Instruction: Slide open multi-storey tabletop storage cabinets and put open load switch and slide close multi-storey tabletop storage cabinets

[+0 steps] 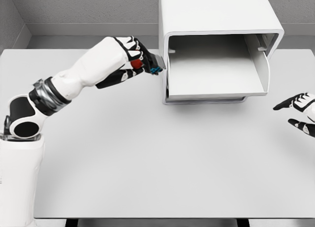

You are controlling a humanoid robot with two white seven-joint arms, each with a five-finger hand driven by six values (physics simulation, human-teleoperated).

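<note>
While the drawer [211,72] gapes empty, left hand [134,61] grips the switch [153,65].

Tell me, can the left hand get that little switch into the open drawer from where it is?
Probably yes. The left hand grips the load switch just outside the cabinet's left wall, and the drawer is slid open and looks empty. It would have to clear that wall first.

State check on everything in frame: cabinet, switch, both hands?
Cabinet: on the table, front open.
Drawer: slid out, nothing visible inside.
Switch: held in the left hand, just left of the drawer, not yet in.
Left hand: shut on the switch, raised by the cabinet.
Right hand: open, holding nothing, at the right edge.
</note>
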